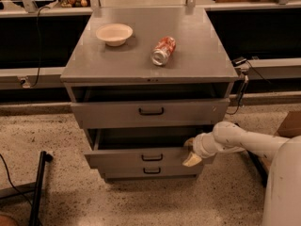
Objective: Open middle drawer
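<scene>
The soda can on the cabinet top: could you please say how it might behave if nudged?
The soda can lies on its side on the flat cabinet top, so it would probably roll. It looks like thin metal, so likely light and easily dented. The gripper is below, at the right end of the middle drawer.
</scene>
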Motion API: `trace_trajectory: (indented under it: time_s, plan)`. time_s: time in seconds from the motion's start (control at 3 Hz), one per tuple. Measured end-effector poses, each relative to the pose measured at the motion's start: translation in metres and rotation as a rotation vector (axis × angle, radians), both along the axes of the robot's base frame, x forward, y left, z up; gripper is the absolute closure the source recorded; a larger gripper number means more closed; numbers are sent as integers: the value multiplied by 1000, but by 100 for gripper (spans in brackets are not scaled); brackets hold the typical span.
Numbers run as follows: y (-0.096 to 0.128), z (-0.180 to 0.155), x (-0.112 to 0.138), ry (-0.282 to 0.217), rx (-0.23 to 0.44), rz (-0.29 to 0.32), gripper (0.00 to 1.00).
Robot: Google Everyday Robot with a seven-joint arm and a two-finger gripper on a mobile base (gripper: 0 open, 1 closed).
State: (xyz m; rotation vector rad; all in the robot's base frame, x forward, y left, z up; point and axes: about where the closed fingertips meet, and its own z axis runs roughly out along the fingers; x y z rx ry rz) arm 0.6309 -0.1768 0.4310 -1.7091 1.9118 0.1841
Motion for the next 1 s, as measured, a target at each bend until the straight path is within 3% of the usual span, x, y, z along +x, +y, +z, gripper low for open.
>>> trace_trajectory:
  time_s: [0.33, 0.67, 1.0]
  plan:
    - [0, 0, 0, 0, 0, 0, 7]
    - [1, -1, 0, 2, 1, 1, 0]
    - [1, -1, 0, 2, 1, 1, 0]
